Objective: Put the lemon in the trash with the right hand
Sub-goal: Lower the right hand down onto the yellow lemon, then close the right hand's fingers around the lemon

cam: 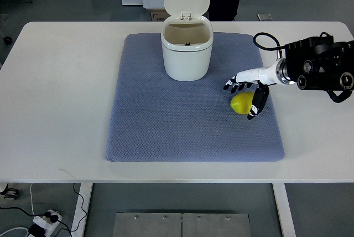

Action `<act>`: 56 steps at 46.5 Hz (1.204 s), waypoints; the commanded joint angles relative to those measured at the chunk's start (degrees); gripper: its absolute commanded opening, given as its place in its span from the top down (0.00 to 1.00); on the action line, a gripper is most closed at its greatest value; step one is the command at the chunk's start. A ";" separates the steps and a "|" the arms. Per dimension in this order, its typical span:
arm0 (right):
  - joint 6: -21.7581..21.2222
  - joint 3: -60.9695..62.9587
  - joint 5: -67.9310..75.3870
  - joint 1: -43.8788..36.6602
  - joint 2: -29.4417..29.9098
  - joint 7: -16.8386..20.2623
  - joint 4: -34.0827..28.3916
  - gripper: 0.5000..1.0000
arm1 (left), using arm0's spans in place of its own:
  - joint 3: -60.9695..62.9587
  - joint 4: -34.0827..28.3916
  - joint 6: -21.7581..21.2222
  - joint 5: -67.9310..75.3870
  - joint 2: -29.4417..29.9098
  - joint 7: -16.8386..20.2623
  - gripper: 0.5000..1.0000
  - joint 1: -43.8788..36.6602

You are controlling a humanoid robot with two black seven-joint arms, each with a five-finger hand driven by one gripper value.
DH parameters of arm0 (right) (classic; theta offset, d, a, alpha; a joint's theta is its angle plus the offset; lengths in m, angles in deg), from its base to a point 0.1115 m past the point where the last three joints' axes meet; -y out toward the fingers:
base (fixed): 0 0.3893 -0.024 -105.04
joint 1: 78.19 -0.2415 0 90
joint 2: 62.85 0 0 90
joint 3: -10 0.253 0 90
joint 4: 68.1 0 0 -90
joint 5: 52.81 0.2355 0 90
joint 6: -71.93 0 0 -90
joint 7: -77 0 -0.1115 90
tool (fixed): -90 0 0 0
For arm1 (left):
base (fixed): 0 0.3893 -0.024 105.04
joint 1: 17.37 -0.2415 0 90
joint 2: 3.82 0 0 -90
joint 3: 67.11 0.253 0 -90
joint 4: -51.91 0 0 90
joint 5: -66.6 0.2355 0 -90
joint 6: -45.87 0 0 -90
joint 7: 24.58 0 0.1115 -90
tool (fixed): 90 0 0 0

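On the blue mat (166,126), lemon (241,103) lies right of the white trash bin (187,54), whose lid stands open. My right hand (250,92) cups it, fingers spread around it, not yet closed.

A yellow lemon (241,103) is seen on a blue mat (166,126), with the right hand (250,90) spread around it. An open white bin (187,49) is placed nearby on the mat.
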 commanded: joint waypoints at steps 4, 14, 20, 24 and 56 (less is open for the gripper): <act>0.43 0.01 0.00 0.54 0.00 -0.06 0.16 0.33 | 0.00 -0.01 0.00 0.00 0.00 0.07 0.00 0.00; 0.78 0.01 0.00 0.63 0.08 -0.06 0.42 0.41 | 0.00 0.07 0.00 0.00 0.00 -0.02 0.00 0.00; 0.78 0.01 0.00 0.63 0.35 -0.06 0.51 0.47 | 0.00 -0.01 0.00 0.00 0.00 -0.02 0.00 0.00; 0.78 0.01 0.00 0.63 0.35 -0.06 0.69 0.49 | 0.00 -0.01 0.00 0.00 0.00 -0.02 0.00 0.00; 1.93 -0.17 0.00 1.60 0.17 -2.00 1.39 1.00 | 0.00 0.07 0.00 0.00 0.00 -0.02 0.00 0.00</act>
